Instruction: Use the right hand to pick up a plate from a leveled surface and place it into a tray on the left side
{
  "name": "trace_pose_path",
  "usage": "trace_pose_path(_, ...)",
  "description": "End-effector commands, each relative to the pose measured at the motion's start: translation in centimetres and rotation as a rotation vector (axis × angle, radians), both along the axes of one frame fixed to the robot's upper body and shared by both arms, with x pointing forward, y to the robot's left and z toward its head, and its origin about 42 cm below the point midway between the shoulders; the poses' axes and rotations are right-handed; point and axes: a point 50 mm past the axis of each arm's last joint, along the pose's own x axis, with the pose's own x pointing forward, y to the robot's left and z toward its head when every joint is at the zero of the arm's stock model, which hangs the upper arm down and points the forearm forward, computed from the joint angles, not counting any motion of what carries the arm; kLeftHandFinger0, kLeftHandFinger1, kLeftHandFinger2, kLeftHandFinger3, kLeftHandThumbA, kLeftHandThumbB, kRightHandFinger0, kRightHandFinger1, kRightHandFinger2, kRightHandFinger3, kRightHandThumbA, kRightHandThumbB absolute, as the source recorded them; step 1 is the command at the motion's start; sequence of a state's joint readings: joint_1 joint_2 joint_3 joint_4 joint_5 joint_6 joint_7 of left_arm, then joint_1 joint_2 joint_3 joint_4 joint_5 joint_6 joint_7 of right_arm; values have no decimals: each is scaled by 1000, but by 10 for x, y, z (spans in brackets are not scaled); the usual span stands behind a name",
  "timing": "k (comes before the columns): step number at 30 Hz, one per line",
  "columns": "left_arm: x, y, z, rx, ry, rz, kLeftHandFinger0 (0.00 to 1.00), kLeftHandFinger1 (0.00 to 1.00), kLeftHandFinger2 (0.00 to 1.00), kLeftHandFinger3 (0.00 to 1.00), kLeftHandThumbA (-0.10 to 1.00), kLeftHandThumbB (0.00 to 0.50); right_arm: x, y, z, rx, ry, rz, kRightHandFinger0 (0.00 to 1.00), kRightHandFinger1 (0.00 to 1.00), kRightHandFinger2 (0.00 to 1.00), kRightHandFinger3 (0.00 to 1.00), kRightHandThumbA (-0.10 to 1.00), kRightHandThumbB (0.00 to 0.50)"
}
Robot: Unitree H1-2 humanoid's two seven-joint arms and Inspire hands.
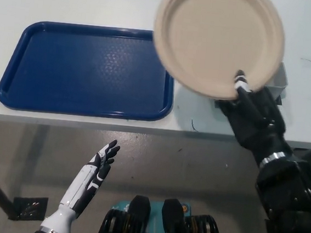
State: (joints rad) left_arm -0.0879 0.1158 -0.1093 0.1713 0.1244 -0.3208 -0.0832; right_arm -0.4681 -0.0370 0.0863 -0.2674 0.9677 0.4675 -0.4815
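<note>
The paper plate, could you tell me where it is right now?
The paper plate is at upper right of the head view, held by the right hand, overlapping the blue tray's right edge.
</note>
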Motion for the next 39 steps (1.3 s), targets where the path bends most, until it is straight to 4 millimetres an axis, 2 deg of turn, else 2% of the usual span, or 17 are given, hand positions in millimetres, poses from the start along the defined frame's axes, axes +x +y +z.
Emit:
trace_pose_path(1,6,3,14,6,-60,-19,1000,1000,1000,1000,1000,186,13,21,23,-39,-48,35,0,372,698,943,-100,0)
trace_pose_path(7,7,3,14,8,-69,-19,1000,1000,1000,1000,1000,182,41,57,21,-74,4,83,0,368,701,943,-100,28)
trace_pose_path(13,7,3,15,17,-59,-22,1000,1000,1000,1000,1000,191,80,107,16,-103,92,132,0,349,716,1000,-100,58)
trace_pose_path(15,7,3,15,10,-63,-24,1000,1000,1000,1000,1000,179,92,128,18,-111,118,146,0,337,739,1000,-100,40)
trace_pose_path(23,6,-1,15,14,-58,-33,1000,1000,1000,1000,1000,204,116,184,27,-168,169,174,0,318,774,1000,-100,66)
trace_pose_path(25,8,-2,16,15,-61,-36,1000,1000,1000,1000,1000,203,119,192,30,-185,154,184,0,279,796,866,-100,62)
trace_pose_path(26,8,-3,16,14,-54,-37,1000,1000,1000,1000,1000,205,119,202,32,-201,150,186,0,284,817,702,-100,72)
trace_pose_path(27,7,-3,15,14,-53,-37,1000,1000,1000,1000,1000,206,119,205,32,-202,151,186,0,273,819,627,-100,75)
trace_pose_path(29,6,-3,14,17,-45,-37,1000,1000,1000,1000,1000,223,121,219,34,-235,154,198,0,273,816,802,-100,63)
trace_pose_path(31,6,-3,14,9,-40,-40,1000,1000,1000,1000,1000,233,123,227,35,-289,150,190,0,230,701,611,-100,124)
trace_pose_path(32,6,-4,14,8,-39,-41,1000,1000,1000,1000,1000,234,124,228,35,-300,148,189,0,222,674,572,-100,126)
trace_pose_path(33,6,-3,15,12,-42,-42,1000,1000,1000,1000,1000,236,125,231,36,-285,165,215,65,370,875,504,27,175)
trace_pose_path(34,7,-3,16,14,-45,-45,1000,1000,1000,1000,1000,237,125,232,37,-273,173,265,459,797,1000,1000,297,232)
trace_pose_path(35,8,-4,16,13,-46,-47,1000,1000,1000,1000,1000,238,126,232,39,-277,167,301,797,1000,1000,1000,490,314)
trace_pose_path(36,8,-3,17,12,-44,-51,1000,1000,1000,1000,1000,240,127,231,39,-299,136,372,1000,1000,1000,1000,649,374)
trace_pose_path(37,8,-3,17,10,-45,-52,1000,1000,1000,1000,1000,233,127,231,39,-314,117,391,1000,1000,1000,1000,771,407)
trace_pose_path(39,9,-2,17,13,-47,-53,1000,1000,1000,1000,1000,242,127,229,40,-309,100,419,1000,1000,1000,1000,841,432)
